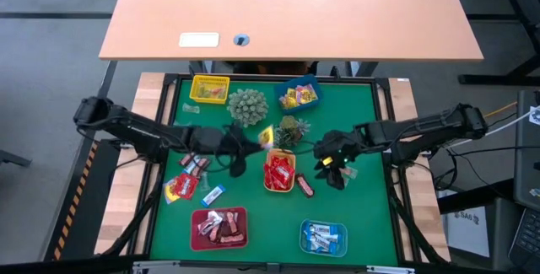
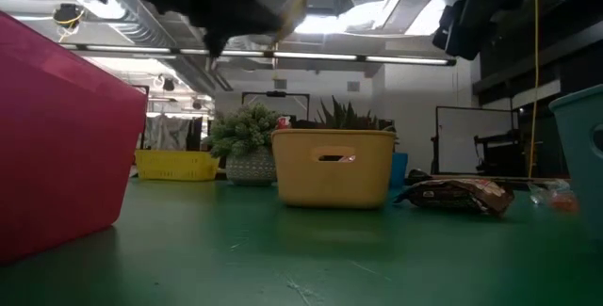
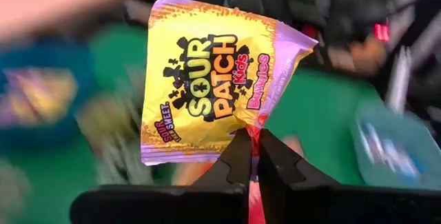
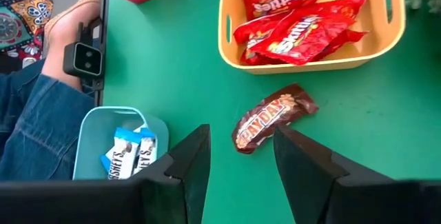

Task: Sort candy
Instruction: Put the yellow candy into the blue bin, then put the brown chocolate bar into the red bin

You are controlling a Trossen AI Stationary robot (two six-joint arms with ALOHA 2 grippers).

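My left gripper is pinched tight on the bottom edge of a yellow Sour Patch pack, which stands up from my fingertips, clear of the mat. From above, that gripper sits mid-table with the yellow pack just above the orange tray, beside the spiky plants.

My right gripper hangs with its fingers spread and nothing between them, right over a brown PayDay lying on the green mat. From above, it is just right of the orange tray.

The orange tray holds red Skittles packs. Near me, the pale blue tray holds blue-white bars, and the red tray holds brown-pink candy. Loose red candy lies left of the orange tray. At the far edge stand a yellow tray and a blue tray.
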